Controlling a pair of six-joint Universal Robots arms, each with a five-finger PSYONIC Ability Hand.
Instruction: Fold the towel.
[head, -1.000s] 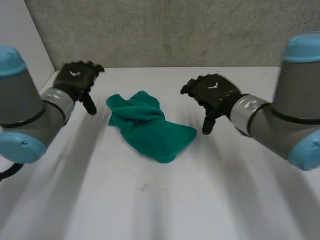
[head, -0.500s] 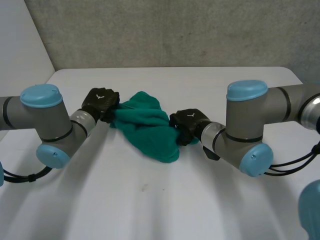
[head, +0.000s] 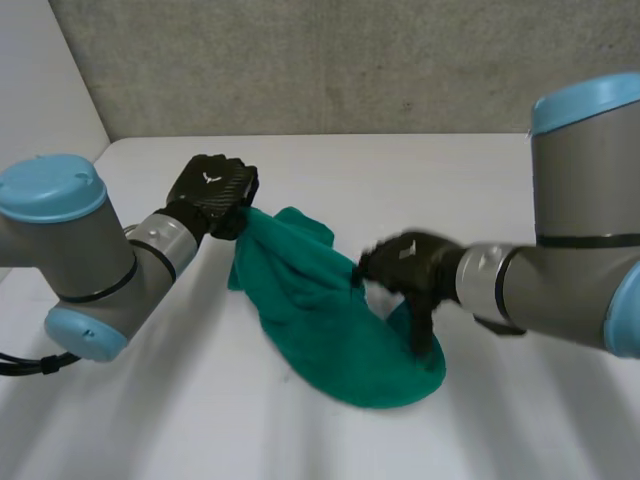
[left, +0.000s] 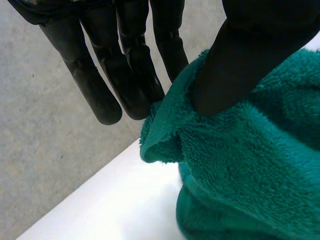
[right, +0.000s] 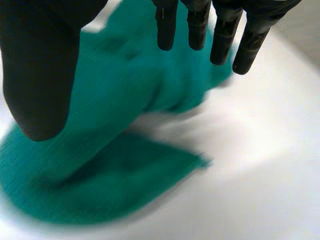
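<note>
A green towel (head: 318, 312) lies crumpled and stretched across the white table (head: 180, 420). My left hand (head: 212, 190) is at the towel's far left corner. In the left wrist view its thumb (left: 235, 65) presses the towel's hemmed edge (left: 160, 135) against its straight fingers (left: 131, 75), so it is shut on that corner. My right hand (head: 408, 270) hovers over the towel's right side, open. In the right wrist view its fingers (right: 222, 35) and thumb (right: 40, 70) are spread above the towel (right: 100, 150), holding nothing.
A grey wall (head: 330, 60) runs along the table's far edge. Bare white tabletop (right: 260, 170) lies right of the towel and in front of it. Both arms reach in low over the table from the sides.
The right hand has let go of the towel and opened above it. The left hand keeps its pinch and has raised its corner. The towel is now drawn out towards the front right.
</note>
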